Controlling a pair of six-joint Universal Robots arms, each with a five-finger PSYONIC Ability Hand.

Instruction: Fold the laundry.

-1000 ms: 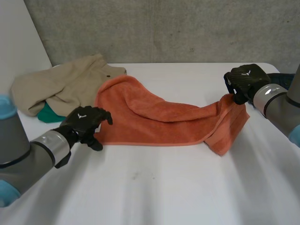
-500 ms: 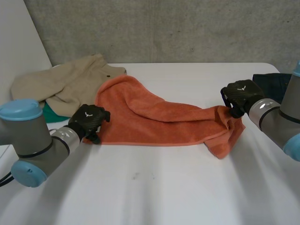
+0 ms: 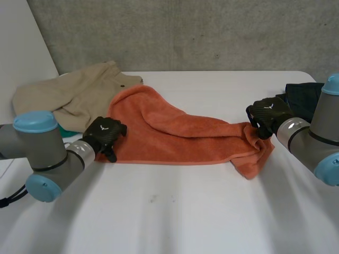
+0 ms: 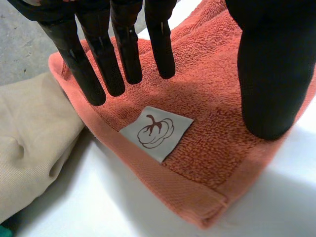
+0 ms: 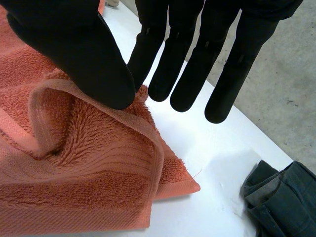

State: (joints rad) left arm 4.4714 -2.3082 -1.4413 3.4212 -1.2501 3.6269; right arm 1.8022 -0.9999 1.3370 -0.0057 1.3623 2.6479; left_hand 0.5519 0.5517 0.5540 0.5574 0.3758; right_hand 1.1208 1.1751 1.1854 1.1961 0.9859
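We count one orange towel (image 3: 175,135), one grey label (image 4: 155,132) sewn on it, one beige garment (image 3: 71,95), one green cloth (image 3: 63,128), one dark garment (image 5: 279,202) and one white counter (image 3: 185,211) beneath them all.

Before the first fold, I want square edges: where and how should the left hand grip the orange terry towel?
The orange terry towel's hemmed corner beside the grey sewn label. It lies flat on the white table, so probably come from the bare table side, thumb under the hem; the left hand is open over it.
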